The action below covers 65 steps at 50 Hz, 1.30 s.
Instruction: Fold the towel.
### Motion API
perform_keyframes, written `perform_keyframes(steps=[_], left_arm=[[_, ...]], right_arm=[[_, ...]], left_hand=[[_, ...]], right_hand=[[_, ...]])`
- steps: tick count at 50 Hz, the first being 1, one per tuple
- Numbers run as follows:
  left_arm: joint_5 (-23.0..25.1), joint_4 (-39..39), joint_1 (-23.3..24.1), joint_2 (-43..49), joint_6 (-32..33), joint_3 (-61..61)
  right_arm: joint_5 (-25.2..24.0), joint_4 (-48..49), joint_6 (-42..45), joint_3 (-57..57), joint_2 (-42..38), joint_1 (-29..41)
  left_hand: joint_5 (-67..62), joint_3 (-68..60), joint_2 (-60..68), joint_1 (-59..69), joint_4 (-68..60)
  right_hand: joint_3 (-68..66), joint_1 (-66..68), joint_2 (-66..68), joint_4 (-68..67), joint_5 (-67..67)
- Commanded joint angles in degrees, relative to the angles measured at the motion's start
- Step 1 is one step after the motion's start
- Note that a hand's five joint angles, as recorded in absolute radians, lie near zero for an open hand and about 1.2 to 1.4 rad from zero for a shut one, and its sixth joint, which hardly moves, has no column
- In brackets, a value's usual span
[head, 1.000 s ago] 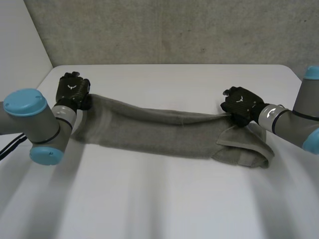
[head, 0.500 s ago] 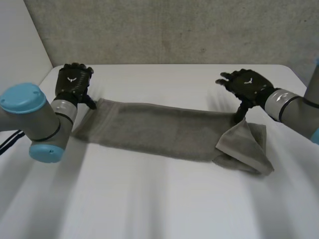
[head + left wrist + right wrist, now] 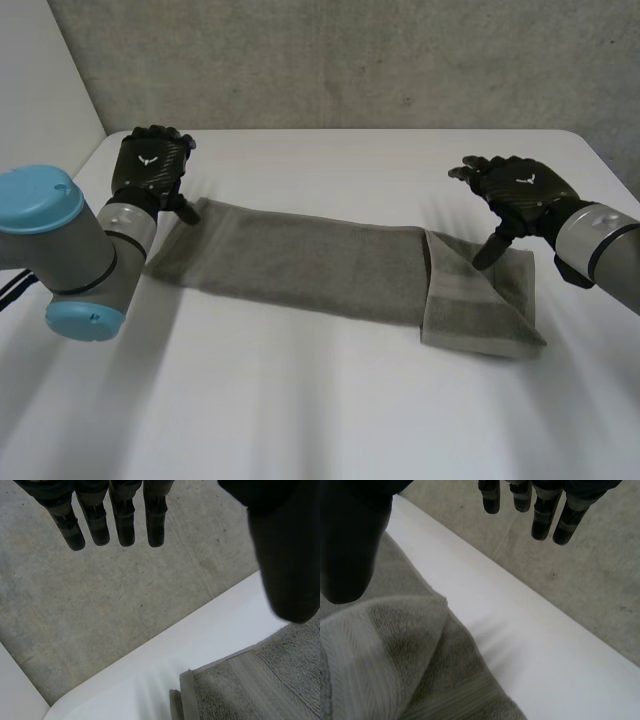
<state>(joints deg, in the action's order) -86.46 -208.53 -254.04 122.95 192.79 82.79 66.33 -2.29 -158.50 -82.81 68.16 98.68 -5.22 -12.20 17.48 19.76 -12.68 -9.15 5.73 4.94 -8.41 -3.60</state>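
A grey towel (image 3: 300,260) lies as a long folded strip across the white table (image 3: 320,400), its right end doubled over into a thicker flap (image 3: 480,300). My left hand (image 3: 150,170) hovers open just above the towel's far left corner (image 3: 210,680), fingers (image 3: 125,525) straight and holding nothing. My right hand (image 3: 520,190) hangs open above the far right end, thumb pointing down toward the flap (image 3: 395,650), fingers (image 3: 540,510) straight and apart from the cloth.
A grey concrete wall (image 3: 330,60) rises behind the table's far edge (image 3: 340,132). Bare white tabletop stretches in front of the towel and to both sides.
Both hands have let go of the towel and lifted off it. The strip has dropped flat onto the table, and the right end has settled into a folded flap.
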Motion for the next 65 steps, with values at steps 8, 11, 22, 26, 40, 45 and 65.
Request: perform_keyframes(steps=[8, 11, 22, 26, 40, 45, 65], left_arm=[[0.68, 3.55, -0.05, -1.40, -0.31, 1.93], [1.38, 5.49, 0.39, -1.58, -0.40, 2.72], [2.70, 8.22, 0.92, -2.37, -3.74, 3.51], [2.26, 10.25, 0.83, -2.46, -3.83, 3.69], [2.26, 11.92, -0.31, -5.09, -4.01, 6.85], [2.26, 11.83, -0.31, -5.27, -4.09, 7.47], [2.35, 11.83, 0.57, -5.80, -4.27, 8.88]], right_arm=[[2.75, 2.02, 6.34, -13.06, 4.08, 2.83], [3.53, 5.26, 10.82, -19.12, 5.84, 3.27], [6.70, 20.65, 15.23, -36.36, 14.36, 4.85], [6.70, 24.09, 15.32, -39.19, 15.16, 6.26], [8.37, 33.23, 21.04, -42.79, 10.33, 7.58], [9.34, 34.10, 22.62, -42.35, 7.52, 7.32], [8.99, 40.53, 23.58, -42.09, 8.48, 6.79]], left_hand=[[-15.90, 2.20, 13.64, 11.36, 2.68], [-29.59, 2.20, 27.32, 25.05, 2.68], [-5.85, 2.20, 3.59, 1.31, 2.68], [2.99, 2.20, -5.25, -7.53, 2.68], [4.67, 2.20, -6.93, -9.21, 2.68], [4.67, 2.20, -6.93, -9.21, 2.68], [-5.59, 2.20, 3.33, 1.05, 2.68]], right_hand=[[-0.85, -5.73, -4.94, -1.59, 3.60], [-0.85, -5.73, -4.94, -1.59, 3.60], [-0.85, -4.73, -3.94, -1.59, 3.60], [-0.85, -3.89, -3.10, -1.59, 3.60], [-0.85, 8.06, 8.84, -1.59, -0.19], [-0.85, 12.41, 13.19, -1.59, -4.54], [-0.85, 57.85, 58.63, -1.59, -49.98]])
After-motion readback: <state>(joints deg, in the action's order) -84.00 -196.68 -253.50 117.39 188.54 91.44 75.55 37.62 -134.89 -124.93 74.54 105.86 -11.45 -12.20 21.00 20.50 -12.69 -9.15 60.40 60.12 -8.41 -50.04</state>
